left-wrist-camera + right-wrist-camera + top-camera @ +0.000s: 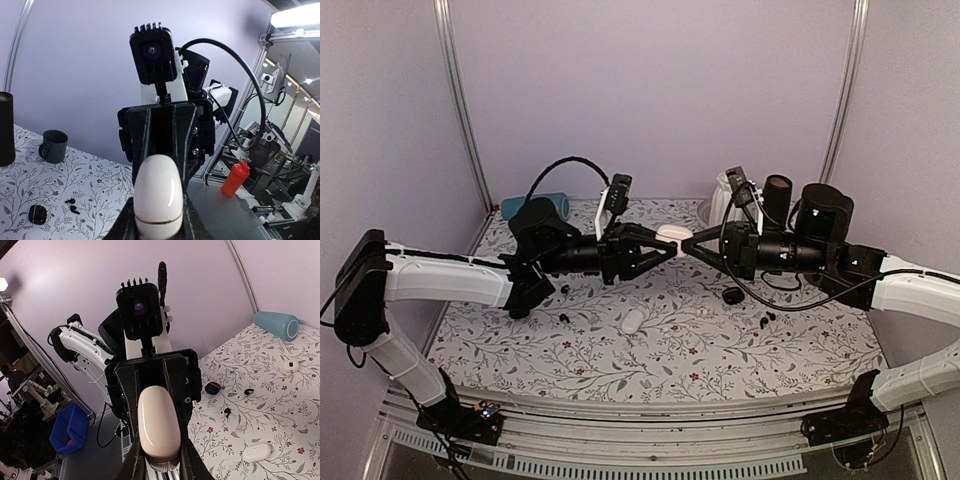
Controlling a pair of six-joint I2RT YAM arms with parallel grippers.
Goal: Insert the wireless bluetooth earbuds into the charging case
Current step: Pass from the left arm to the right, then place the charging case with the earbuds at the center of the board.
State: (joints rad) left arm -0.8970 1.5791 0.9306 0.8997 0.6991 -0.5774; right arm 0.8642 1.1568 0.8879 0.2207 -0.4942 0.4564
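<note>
- Top external view: the glossy white pebble-shaped charging case (673, 235) hangs in mid-air above the flower-patterned tablecloth (720, 350). It is pinched at both ends, with the left gripper (663, 245) and the right gripper (688, 244) meeting nose to nose.
- The left gripper is loosening its hold on its end. Its wrist view shows the case's thin seam line running across between the fingers.
- The right gripper's jaws stand narrow against the sides of the other end and look to be gripping it.
- The tiny glossy black bean-shaped earbuds (248, 391) lie loose on the cloth, well apart from the lifted case. One pair is under the left arm and another is near the black oval case (731, 295) by the right arm.
- The step in hand is probably prying the lid open, or else passing the case across.
- For opening, each pincer should hold only one side of the seam. A finger lying across the seam would pin the lid shut.
- The two halves should be eased apart slowly about the hinge, because the smooth shell could slip out of the grip.
- A second white case (632, 321) lies on the cloth and should be left alone.
</note>
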